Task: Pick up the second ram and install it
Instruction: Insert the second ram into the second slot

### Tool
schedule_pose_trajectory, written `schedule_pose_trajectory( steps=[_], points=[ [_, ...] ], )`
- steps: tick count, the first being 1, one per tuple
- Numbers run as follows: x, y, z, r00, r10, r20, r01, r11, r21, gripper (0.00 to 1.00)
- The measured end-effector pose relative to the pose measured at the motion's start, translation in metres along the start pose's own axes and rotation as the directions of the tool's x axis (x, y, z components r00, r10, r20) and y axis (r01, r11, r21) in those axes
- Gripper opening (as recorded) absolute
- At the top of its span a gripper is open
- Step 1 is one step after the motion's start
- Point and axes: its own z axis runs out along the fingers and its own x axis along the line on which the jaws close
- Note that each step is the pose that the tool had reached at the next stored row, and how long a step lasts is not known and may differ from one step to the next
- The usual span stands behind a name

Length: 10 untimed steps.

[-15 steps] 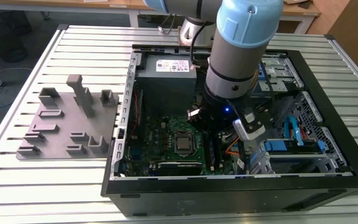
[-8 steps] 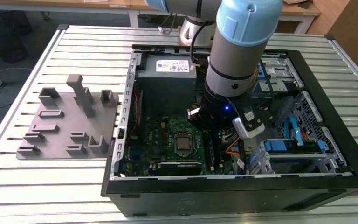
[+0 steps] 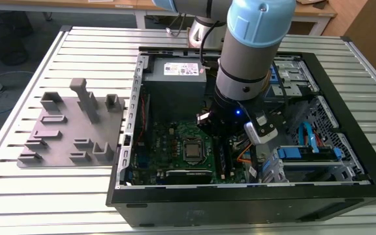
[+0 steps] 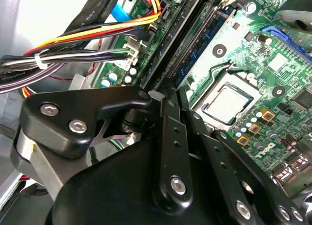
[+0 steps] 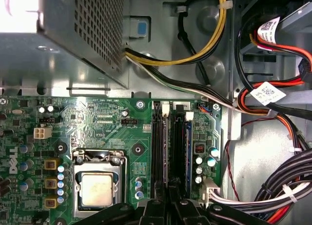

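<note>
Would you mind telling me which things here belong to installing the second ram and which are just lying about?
In use: gripper, second ram, memory slots, motherboard.
Lying about: grey slotted tray, processor, power supply, cable bundles.

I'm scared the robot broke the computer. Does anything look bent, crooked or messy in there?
Nothing stands out. The gripper sits over the memory slots, which run straight and parallel beside the processor. The cables are bundled at the side, off the board. The grey tray lies flat outside the case.

Grey slotted tray [image 3: 70, 128] beside open computer case [image 3: 344, 191]
</note>
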Motion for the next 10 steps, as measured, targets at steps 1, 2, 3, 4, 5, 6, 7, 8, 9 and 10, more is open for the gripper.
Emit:
schedule_pose_trajectory(
  steps=[1, 2, 3, 4, 5, 6, 7, 8, 9, 10],
  points=[
    [0.0, 0.0, 0.0, 1.0, 0.0, 0.0, 0.0, 1.0, 0.0, 0.14],
    [0.0, 0.0, 0.0, 1.0, 0.0, 0.0, 0.0, 1.0, -0.0001, 0.14],
    [-0.0001, 0.0, 0.0, 1.0, 0.0, 0.0, 0.0, 1.0, -0.0001, 0.14],
    [-0.0001, 0.0, 0.0, 1.0, 0.0, 0.0, 0.0, 1.0, -0.0001, 0.14],
    [-0.0003, 0.0001, 0.0, 1.0, 0.0, 0.0, 0.0, 1.0, -0.0001, 0.14],
    [-0.0004, 0.0001, 0.0, 1.0, -0.001, 0.0, 0.001, 1.0, -0.0001, 0.14],
    [-0.0003, 0.0, 0.0, 1.0, -0.001, 0.0, 0.001, 1.0, -0.0001, 0.14],
    [-0.0003, 0.0001, 0.0, 1.0, -0.001, 0.0, 0.001, 1.0, -0.0001, 0.14],
    [0.0001, 0.0001, 0.0, 1.0, -0.001, 0.0001, 0.001, 1.0, -0.0001, 0.14],
    [0.0005, 0.0001, 0.0, 1.0, -0.001, 0.0001, 0.001, 1.0, -0.0001, 0.14]
  ],
)
